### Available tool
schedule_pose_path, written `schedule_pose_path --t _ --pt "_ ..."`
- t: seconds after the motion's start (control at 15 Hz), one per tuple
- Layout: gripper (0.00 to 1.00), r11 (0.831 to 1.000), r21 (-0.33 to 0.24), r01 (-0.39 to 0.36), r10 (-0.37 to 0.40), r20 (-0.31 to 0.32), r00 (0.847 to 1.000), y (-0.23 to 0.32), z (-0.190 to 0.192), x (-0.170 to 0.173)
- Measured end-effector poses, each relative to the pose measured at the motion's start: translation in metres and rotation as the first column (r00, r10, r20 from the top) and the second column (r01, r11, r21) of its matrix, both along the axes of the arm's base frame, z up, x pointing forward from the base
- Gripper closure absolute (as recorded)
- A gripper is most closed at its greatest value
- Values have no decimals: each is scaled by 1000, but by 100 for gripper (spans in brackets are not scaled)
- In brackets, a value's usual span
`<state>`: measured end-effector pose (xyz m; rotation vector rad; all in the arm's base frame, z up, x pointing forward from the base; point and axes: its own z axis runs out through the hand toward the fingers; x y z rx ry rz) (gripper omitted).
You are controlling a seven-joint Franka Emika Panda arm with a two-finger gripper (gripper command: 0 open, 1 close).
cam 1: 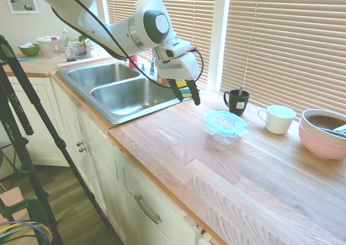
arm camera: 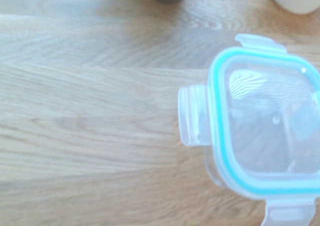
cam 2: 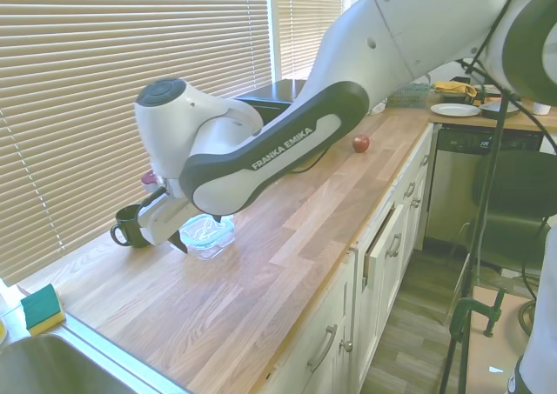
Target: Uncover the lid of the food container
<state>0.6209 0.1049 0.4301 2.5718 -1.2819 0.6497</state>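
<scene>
The lid [cam 1: 225,119], clear with a turquoise rim, sits flat on the food container [cam 1: 221,134], a small clear glass dish standing on the wooden surface [cam 1: 227,185]; in the wrist view its flaps [arm camera: 192,115] stick out beyond the rim on at least three sides. The dish is set toward the window side of the surface, well back from the front edge, with a broad bare stretch of wood in front of it and toward the sink [cam 1: 121,88]. Behind it, near the blinds, one dark mug [cam 1: 236,100] stands close by, one white cup [cam 1: 278,119] is a little farther along, and one pink bowl [cam 1: 324,132] with something dark inside is at the far end of that row. The pincer [cam 1: 187,93] hangs in the air above the bare wood next to the dish, apart from the lid and touching nothing; its two dark fingers [cam 1: 193,92] point downward with a wide gap between them and nothing in that gap. One yellow-and-green sponge [cam 2: 41,308] lies at the rim of the sink, and one red apple [cam 2: 360,143] rests far along the surface, well apart from the rest. The room between the pincer and the dish is open wood.
</scene>
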Motion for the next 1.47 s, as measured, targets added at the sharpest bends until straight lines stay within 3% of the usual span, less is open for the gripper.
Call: schedule_pose_path --t 0.27,0.47,0.67,0.8,1.0,1.13,1.47 --pt "0 984 -176 -29 23 -38 999 26 -36 21" --pt "0 947 -312 -73 68 -27 997 39 -66 36" --pt "0 913 -397 -91 94 -13 995 48 -84 54" --pt "0 880 -464 -100 106 -12 994 46 -97 67" --pt "0 812 -573 -110 113 -30 993 43 -130 80" --pt "0 781 -613 -120 120 -41 992 44 -146 86" --pt "0 718 -690 -99 109 -29 994 39 -144 95"
